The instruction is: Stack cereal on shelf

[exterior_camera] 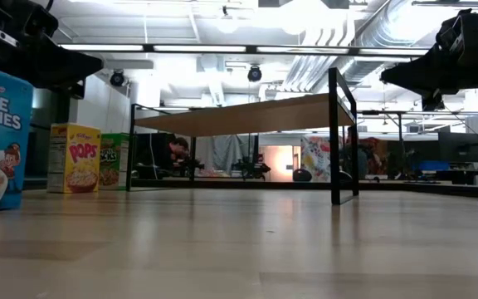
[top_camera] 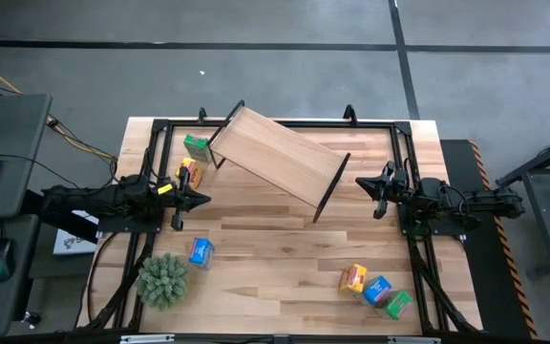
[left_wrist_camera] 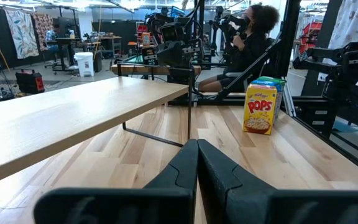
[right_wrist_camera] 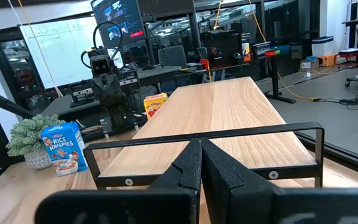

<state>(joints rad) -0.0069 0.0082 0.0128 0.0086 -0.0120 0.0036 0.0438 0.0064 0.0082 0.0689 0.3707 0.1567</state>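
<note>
Pressing together with nothing between them, both sets of jaws are empty: the left gripper (top_camera: 201, 200) hovers just off the shelf's (top_camera: 277, 156) left end, the right gripper (top_camera: 363, 182) just off its right end, each pointing at the shelf. The shelf stands askew at the back middle of the surface (top_camera: 285, 248), its plank top bare.

Six cereal boxes lie scattered around it. Off the shelf's left end stand a green box (top_camera: 196, 147) and a yellow box (top_camera: 189, 173), close together, the yellow one just by the left gripper. In front of the shelf toward the left stands a blue box (top_camera: 200, 251), near a plant ball (top_camera: 163, 279). Well in front of the shelf's right end sits a cluster: another yellow box (top_camera: 353, 278), a blue one (top_camera: 377, 290) and a green one (top_camera: 398, 304), touching or nearly so.

These look like light, stiff cardboard boxes with smooth printed faces, likely easy to tip or crush. A gentle pinch across the two narrow sides, near mid-height, should carry one upright; the clustered boxes leave little room for jaws.
</note>
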